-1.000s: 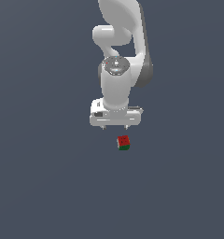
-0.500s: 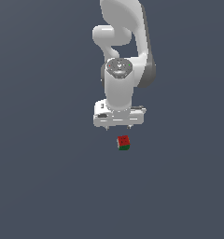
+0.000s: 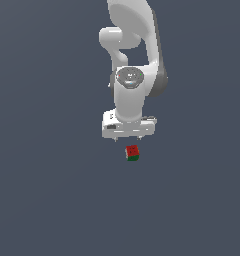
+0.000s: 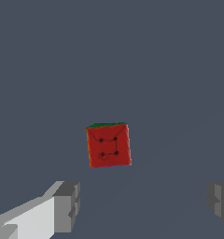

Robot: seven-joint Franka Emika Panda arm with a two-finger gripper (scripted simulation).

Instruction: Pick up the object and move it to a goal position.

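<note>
**Above one cube, an open gripper**

Directly over the cube, the white gripper [image 3: 128, 138] hangs with fingers [image 4: 67, 207] spread wide, holding nothing. One small cube [image 3: 132, 152], red on top with a green side, sits apart beneath it. Bare grey floor [image 3: 47, 200] surrounds the cube on every side.

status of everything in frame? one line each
cube: lying on the surface, red face toward the wrist camera, green face along one edge, not gripped.
end effector: open, fingers spread wide, nothing between them, apart from the cube.
arm: reaching down over the surface, its end effector above the cube in the exterior view.
</note>
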